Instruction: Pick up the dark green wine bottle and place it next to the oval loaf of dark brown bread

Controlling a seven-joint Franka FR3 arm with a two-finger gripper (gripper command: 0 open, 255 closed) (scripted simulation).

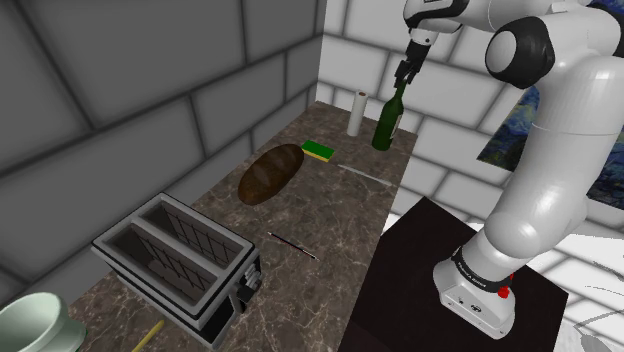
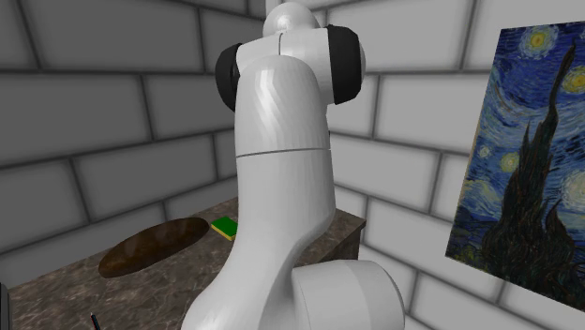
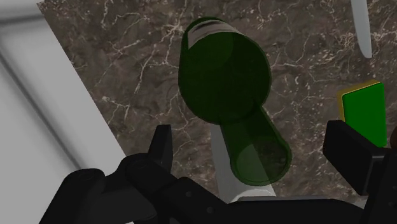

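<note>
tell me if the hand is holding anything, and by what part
Nothing is held. The hand is open, its fingers apart. The neck of the green bottle shows between them, touching neither.

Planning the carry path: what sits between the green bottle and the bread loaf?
A green sponge with a yellow edge lies between the bottle and the loaf, in the shoulder view.

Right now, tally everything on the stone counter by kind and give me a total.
Green wine bottle: 1
Brown bread loaf: 1
Green and yellow sponge: 1
White roll: 1
Toaster: 1
Knife: 1
Thin dark stick: 1
Thin yellow stick: 1
Pale bowl: 1
Total: 9
</note>
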